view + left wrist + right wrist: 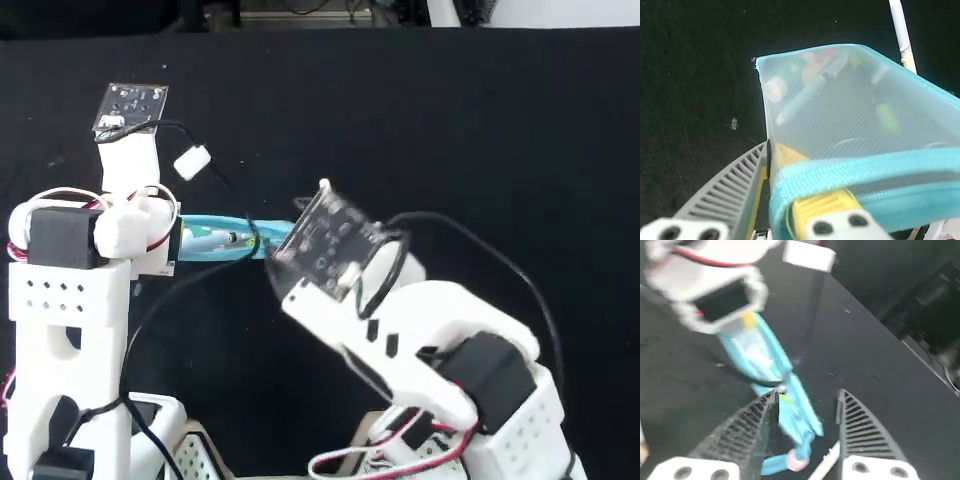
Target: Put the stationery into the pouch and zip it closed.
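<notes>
Black desk (480, 120), plain dark surface, carrying all items listed.

Left end effector (772, 160): pressed together on one short end of the pouch (850, 115). A grey ribbed finger (735, 185) lies against one face and a yellow-padded finger (822, 205) against the other. The teal edge band is pinched between them.

Right end effector (807, 397): spread, gripping nothing. Its two dark ribbed fingers (747, 430) are poised over the pouch's opposite end. One fingertip overlaps the teal edge; whether it touches cannot be told.

Pouch: long and narrow, translucent mesh with teal trim. In the high view it stretches across the desk between the two arms (215, 238). One end is at the left end effector and the other is under the right arm's wrist. Whether the zip is open or closed cannot be told.

Stationery (887, 117): several coloured pieces inside the pouch, seen through the mesh. One is green and some are reddish; all are blurred, so their kinds cannot be told.

White stick (902, 35): thin, outside the pouch, lying by its far corner. The right wrist view shows it just beside the pouch's tip (825, 462), near a small pink piece (797, 460) at that tip.

Left arm (70, 300): white, at the desk's left. Right arm (450, 350): white, near the middle front.
</notes>
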Tool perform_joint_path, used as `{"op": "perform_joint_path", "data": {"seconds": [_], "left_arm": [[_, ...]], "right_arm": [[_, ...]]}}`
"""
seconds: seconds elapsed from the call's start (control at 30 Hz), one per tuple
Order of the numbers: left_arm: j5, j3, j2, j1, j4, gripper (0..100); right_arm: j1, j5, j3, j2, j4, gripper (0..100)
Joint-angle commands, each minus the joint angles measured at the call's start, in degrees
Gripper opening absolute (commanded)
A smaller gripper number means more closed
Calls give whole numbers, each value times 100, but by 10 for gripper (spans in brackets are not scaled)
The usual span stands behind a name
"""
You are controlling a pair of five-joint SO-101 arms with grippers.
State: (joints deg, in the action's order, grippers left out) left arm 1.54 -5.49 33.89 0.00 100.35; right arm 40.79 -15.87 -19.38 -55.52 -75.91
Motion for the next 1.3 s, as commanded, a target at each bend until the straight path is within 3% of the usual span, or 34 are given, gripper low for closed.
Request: {"op": "perform_joint_path", "data": {"seconds": [0.0, 0.17, 0.33, 0.5, 0.8, 1.0, 1.27], "left_arm": [[-70, -75, -62, 57, -53, 30], [-70, -75, -62, 57, -53, 30], [-70, -75, -62, 13, -53, 30], [-70, -57, -62, 4, -70, 30], [-70, -75, -62, 13, -70, 30], [-70, -75, -62, 13, -70, 30], [-70, -75, -62, 13, -62, 30]], "right_arm": [[-993, 360, 303, 22, -9, 159], [-2321, 1433, 268, 523, 0, 159], [-2840, 1881, 268, 1736, 0, 159], [-2884, 1969, 251, 3099, 264, 160], [-2875, 1969, -154, 5138, 2110, 208], [-2866, 1934, -154, 5868, 2910, 226], [-2576, 1925, -154, 6607, 3165, 226]]}}
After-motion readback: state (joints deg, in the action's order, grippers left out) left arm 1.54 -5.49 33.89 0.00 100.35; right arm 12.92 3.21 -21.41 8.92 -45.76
